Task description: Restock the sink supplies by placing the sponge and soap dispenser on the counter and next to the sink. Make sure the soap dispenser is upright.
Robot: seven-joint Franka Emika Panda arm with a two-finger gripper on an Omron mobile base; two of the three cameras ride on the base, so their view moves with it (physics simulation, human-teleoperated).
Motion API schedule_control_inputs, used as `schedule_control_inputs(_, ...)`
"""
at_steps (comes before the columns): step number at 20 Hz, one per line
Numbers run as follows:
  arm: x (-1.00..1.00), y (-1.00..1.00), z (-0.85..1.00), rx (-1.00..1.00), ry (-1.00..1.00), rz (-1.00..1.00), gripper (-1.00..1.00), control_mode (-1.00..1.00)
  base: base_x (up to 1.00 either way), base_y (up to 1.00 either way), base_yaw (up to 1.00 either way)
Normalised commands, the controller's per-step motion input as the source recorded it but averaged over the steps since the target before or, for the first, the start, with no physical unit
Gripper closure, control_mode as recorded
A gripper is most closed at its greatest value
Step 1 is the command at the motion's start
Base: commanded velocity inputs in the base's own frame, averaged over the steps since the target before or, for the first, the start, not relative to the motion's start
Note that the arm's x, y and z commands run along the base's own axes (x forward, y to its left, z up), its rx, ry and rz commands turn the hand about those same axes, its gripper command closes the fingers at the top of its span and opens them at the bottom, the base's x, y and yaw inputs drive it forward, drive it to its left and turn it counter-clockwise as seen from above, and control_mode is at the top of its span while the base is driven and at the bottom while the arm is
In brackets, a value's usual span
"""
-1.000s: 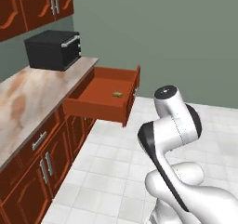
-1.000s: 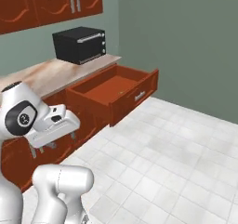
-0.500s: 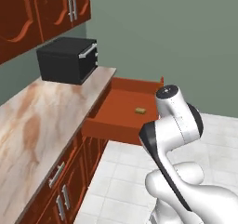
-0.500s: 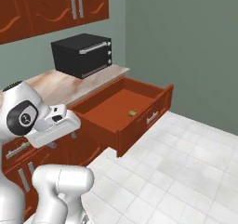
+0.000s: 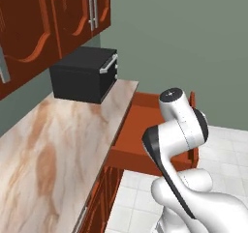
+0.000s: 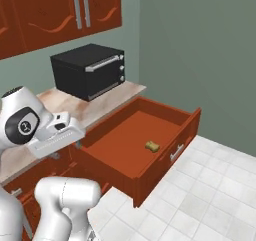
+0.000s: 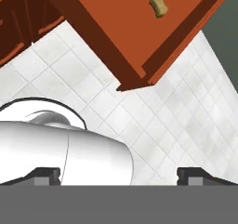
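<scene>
Sponge: a small tan-yellow block with a pinched middle (image 6: pixel 152 146), lying alone on the floor of the open reddish-brown wooden drawer (image 6: pixel 125 150), near its front wall; from the hand camera it sits up at the top (image 7: pixel 157 5)
Why it lies there: my guess is the drawer is where the supplies are stored, and it stands pulled out so the arm can reach in from above
Soap dispenser: I can't spot it from where I stand
Worktop: the long beige marble-look top with brown streaks (image 5: pixel 53 145) runs along the wall, with a black box-shaped microwave (image 6: pixel 89 70) at its far end; this stretch is where the sponge would end up, though I see no sink on it
Tool: its two small dark tips (image 7: pixel 121 174) stand far apart at the bottom of the hand camera's picture, spread wide with nothing between them
How it is held: it points down at the white tiled floor (image 7: pixel 172 125) just off the drawer's front corner, not over the drawer's inside
Sponge against tool: well apart, ahead of the tips and off to one side, inside the drawer
Stage, as I judge it: approach only; nothing picked up, the tool has yet to come over the drawer and descend
</scene>
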Motion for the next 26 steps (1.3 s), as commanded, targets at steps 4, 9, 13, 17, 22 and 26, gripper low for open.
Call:
schedule_control_inputs(4,0.0,0.0,0.0,0.0,0.0,0.0,-1.0,1.0,0.66,0.0,0.0)
schedule_control_inputs(9,0.0,0.0,0.0,0.0,0.0,0.0,-1.0,1.0,0.47,0.03,0.0)
schedule_control_inputs(13,0.0,0.0,0.0,0.0,0.0,0.0,-1.0,1.0,0.35,-0.07,0.01)
schedule_control_inputs(17,0.6,-0.71,-0.02,0.07,0.0,0.11,-1.0,-1.0,0.0,0.0,0.0)
schedule_control_inputs(22,0.84,-0.67,-0.21,0.06,0.07,0.1,-1.0,-1.0,0.0,0.0,0.0)
schedule_control_inputs(26,0.9,-0.39,-0.41,0.03,0.09,0.14,-1.0,-1.0,0.0,0.0,0.0)
